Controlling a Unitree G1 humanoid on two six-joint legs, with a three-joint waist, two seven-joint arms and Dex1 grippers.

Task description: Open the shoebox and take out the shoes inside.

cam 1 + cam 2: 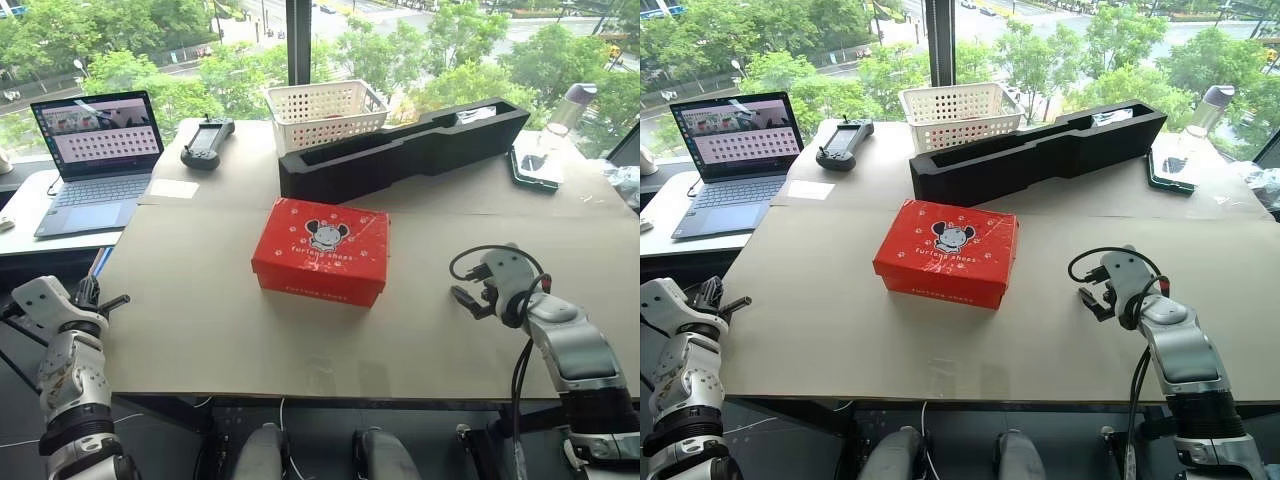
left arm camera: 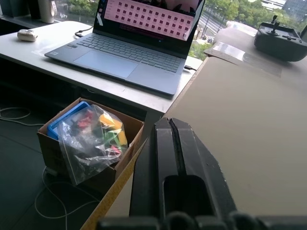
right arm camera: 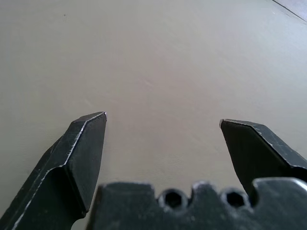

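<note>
Right gripper jaws spread wide above bare desk; left gripper jaws pressed together, empty. Shoebox lid down, mid-desk.

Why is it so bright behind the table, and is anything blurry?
Eye views: daylight comes through the window, washing out the road beyond the trees; the red shoebox looks sharp. Right wrist view: the open right hand is sharp against plain, soft-looking table.
</note>
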